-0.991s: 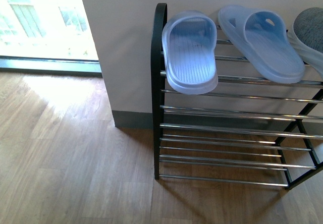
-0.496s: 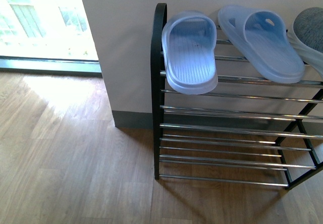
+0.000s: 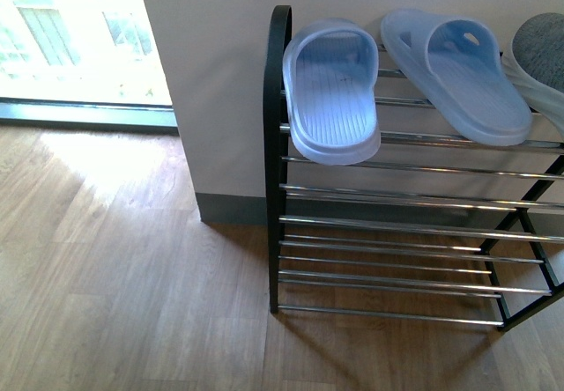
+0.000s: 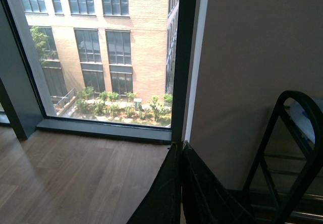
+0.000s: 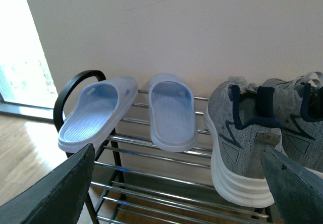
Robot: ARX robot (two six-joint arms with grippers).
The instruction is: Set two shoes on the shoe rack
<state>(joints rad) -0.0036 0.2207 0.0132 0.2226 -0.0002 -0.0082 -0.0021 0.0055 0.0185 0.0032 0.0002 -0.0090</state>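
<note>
Shoe rack stands against the wall; its black end frame sits around 12 o'clock in the front view and the chrome bars run off toward 3 o'clock. Top tier holds all four shoes. Left slide lies just beside the end frame, its heel overhanging the front bar. Right slide sits next to it, angled, near but not touching. Grey sneaker is only partly in frame at 2 o'clock, close to the right slide. Right wrist view shows both slides and two sneakers in a row on the top bars, heels toward the camera, toes to the wall. Lower tiers carry nothing visible. Right gripper has its fingers spread wide, nothing between them. Left gripper has its fingers pressed together, holding nothing, aimed at the window and wood floor, rack end frame off to the side.
</note>
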